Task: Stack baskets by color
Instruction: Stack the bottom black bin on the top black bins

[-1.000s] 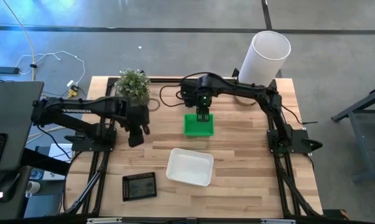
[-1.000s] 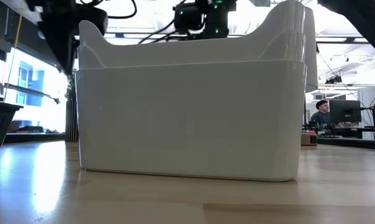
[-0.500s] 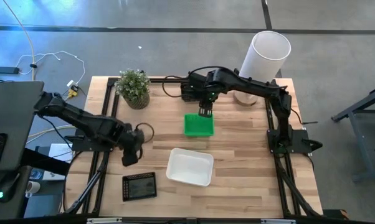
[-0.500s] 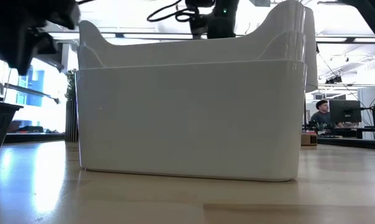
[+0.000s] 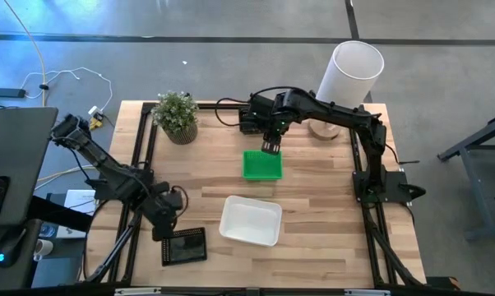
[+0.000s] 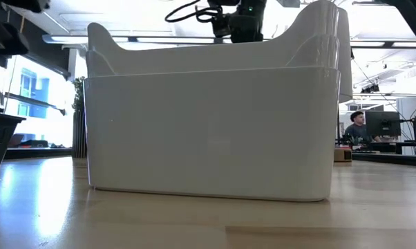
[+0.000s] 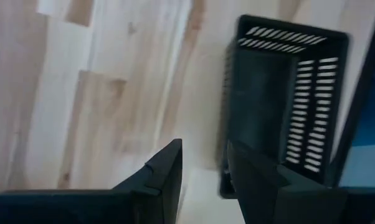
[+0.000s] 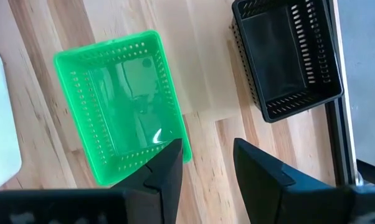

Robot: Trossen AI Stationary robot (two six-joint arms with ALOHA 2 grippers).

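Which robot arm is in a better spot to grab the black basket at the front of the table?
Probably the left. The left gripper hangs open right beside the black basket, while the right gripper is up over the green basket.

An open lab or office hall. Ceiling strip lights run overhead, and a person sits at a monitor. Loose cables trail across grey floor.
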